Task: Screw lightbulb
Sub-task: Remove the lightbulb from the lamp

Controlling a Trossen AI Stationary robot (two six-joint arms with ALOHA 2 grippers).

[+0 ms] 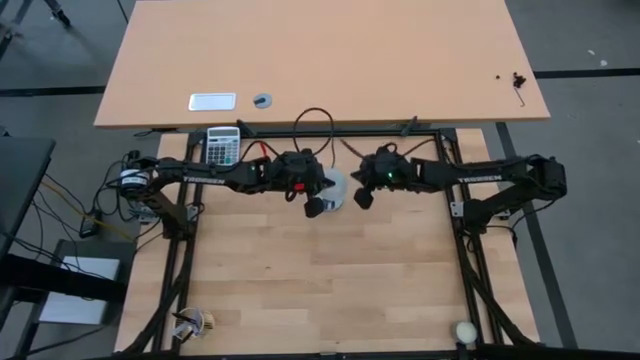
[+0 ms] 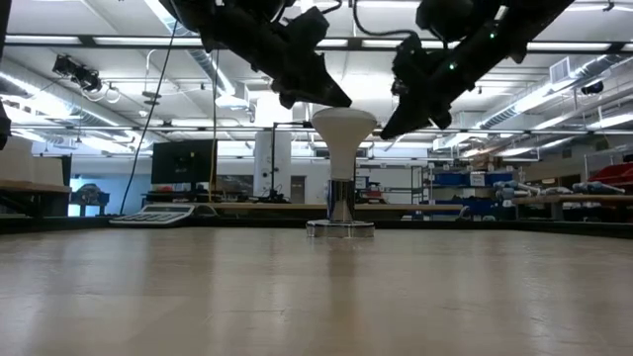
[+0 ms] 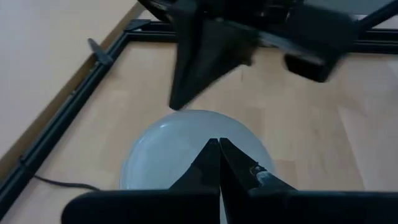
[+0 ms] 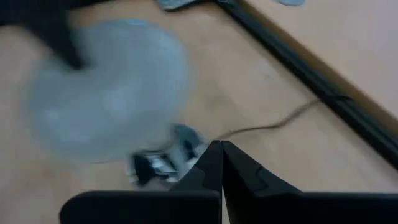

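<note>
Lightbulb [image 2: 343,133] upright, base down in socket [image 2: 339,227] on tabletop [image 1: 330,290]. Left tool [image 1: 316,204] and right tool [image 1: 362,197] flank its dome, fingers pressed together, gripping nothing. "TROSSEN" lettering on both arms.

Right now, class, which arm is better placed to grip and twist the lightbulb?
Probably left: the left gripper overlaps the lightbulb dome from above, fingers shut. The right gripper, also shut, hangs just beside it.

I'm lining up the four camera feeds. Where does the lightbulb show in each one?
High view: the lightbulb sits mid-table between both grippers.
Low view: centre, upright on the socket.
Left wrist view: pale dome behind that arm's shut jaws.
Right wrist view: blurred dome, upper left.
Shared landmark: the socket's black cord.
</note>
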